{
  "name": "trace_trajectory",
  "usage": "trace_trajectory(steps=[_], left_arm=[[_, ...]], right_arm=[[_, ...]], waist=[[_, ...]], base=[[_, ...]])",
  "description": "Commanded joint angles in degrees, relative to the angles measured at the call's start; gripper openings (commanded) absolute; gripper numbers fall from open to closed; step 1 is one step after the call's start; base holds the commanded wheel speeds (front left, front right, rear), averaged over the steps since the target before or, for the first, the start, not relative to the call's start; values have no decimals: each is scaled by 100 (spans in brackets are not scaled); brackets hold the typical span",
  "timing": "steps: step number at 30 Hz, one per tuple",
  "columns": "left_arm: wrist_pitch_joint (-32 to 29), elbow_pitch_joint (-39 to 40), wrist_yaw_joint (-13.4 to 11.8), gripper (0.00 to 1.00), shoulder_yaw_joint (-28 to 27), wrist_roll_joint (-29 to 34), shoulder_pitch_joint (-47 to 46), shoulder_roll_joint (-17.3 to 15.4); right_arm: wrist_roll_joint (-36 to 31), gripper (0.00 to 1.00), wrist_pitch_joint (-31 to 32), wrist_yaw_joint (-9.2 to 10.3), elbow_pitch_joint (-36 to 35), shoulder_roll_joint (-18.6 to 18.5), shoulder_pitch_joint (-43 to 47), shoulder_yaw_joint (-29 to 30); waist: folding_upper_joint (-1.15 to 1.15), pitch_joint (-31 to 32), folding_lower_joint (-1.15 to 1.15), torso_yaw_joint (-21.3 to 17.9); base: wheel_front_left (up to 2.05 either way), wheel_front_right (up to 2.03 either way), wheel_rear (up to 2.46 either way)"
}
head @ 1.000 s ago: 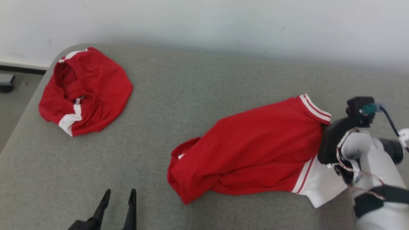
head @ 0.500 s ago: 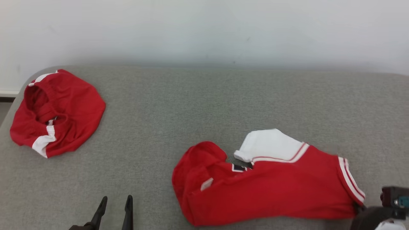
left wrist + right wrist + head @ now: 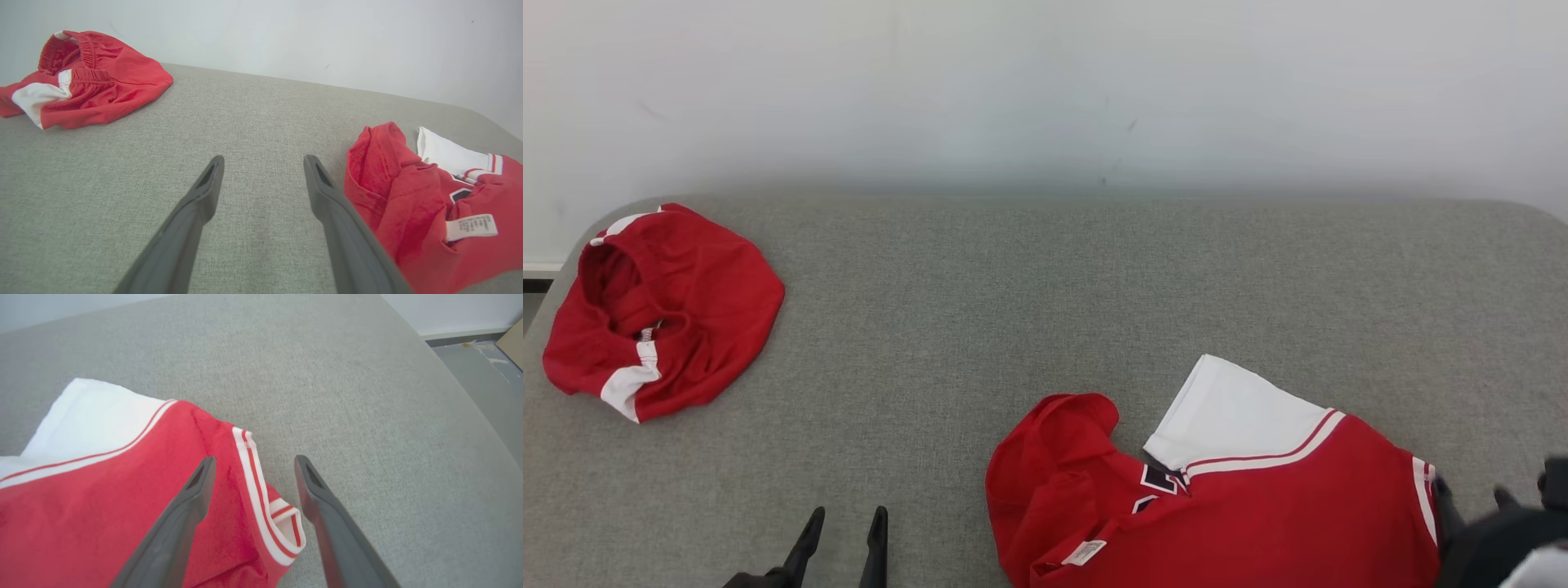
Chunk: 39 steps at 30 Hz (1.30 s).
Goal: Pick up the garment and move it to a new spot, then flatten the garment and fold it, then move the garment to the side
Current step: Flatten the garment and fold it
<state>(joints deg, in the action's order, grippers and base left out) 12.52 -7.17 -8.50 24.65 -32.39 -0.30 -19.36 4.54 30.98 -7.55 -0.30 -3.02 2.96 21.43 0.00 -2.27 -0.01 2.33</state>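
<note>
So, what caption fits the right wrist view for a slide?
Open right gripper at the striped trim of a red-and-white jersey on a grey fabric surface.

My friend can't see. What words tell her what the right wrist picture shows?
The right tool hangs open over the striped edge of a red and white shirt, which lies rumpled on a grey padded surface.

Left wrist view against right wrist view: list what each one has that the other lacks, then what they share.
Left wrist: open left pincer, crumpled red shorts with white panel, white sewn-in label. Right wrist: open right pincer, striped red-and-white cuff, grey floor past the surface's edge. Shared: red jersey with white sleeve, grey fabric surface.
</note>
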Motion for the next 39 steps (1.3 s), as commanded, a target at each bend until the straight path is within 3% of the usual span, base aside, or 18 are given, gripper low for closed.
trace_trajectory(steps=[1, 6, 10, 14, 18, 27, 28, 29, 30, 35, 39], left_arm=[[-1, -36, 27, 100, 25, -70, -27, 30], [11, -64, 35, 100, 62, -97, -62, 88], [40, -37, 25, 100, 76, -59, -162, 113], [55, 1, 36, 100, 96, -5, -293, 133], [78, -3, 40, 100, 81, -12, -346, 127], [123, -41, 38, 100, 79, -46, -286, 139], [116, -45, 34, 100, 80, -52, -277, 136], [118, -44, 30, 100, 78, -59, -276, 135], [118, -36, 28, 100, 84, -62, -274, 133], [87, -9, 39, 100, 112, -39, -292, 98], [58, 23, 34, 100, 147, -21, -346, 80]], right_arm=[[101, 100, -23, 13, -156, 15, -178, -70], [53, 100, 254, 13, -216, 15, -786, -608], [20, 100, 492, 13, 628, -97, -1529, -799], [-124, 100, 370, 13, 1893, -354, -2376, -902], [-161, 100, 317, 13, 2699, -537, -2814, -1063], [-99, 100, 382, 13, 3726, -883, -3113, -1420], [-91, 79, 393, 13, 3816, -909, -3111, -1427], [-74, 33, 376, 13, 3897, -941, -3124, -1420], [-87, 1, 345, 14, 3959, -982, -3129, -1437], [-104, 0, 94, 14, 4094, -1089, -3133, -1336], [-305, 0, -378, 14, 3988, -1187, -3106, -869]], waist=[[0, 19, 1, 17], [0, 1, 1, 30], [0, -155, 1, 189], [0, -463, 1, 516], [0, -665, 1, 729], [0, -720, 1, 858], [0, -712, 1, 840], [0, -703, 1, 814], [0, -694, 1, 786], [0, -673, 1, 646], [0, -640, 1, 524]], base=[[0, 0, 0], [0, 0, 0], [0, 0, 0], [0, 0, 0], [0, 0, 0], [0, 0, 0], [0, 0, 0], [0, 0, 0], [0, 0, 0], [0, 0, 0], [0, 0, 0]])
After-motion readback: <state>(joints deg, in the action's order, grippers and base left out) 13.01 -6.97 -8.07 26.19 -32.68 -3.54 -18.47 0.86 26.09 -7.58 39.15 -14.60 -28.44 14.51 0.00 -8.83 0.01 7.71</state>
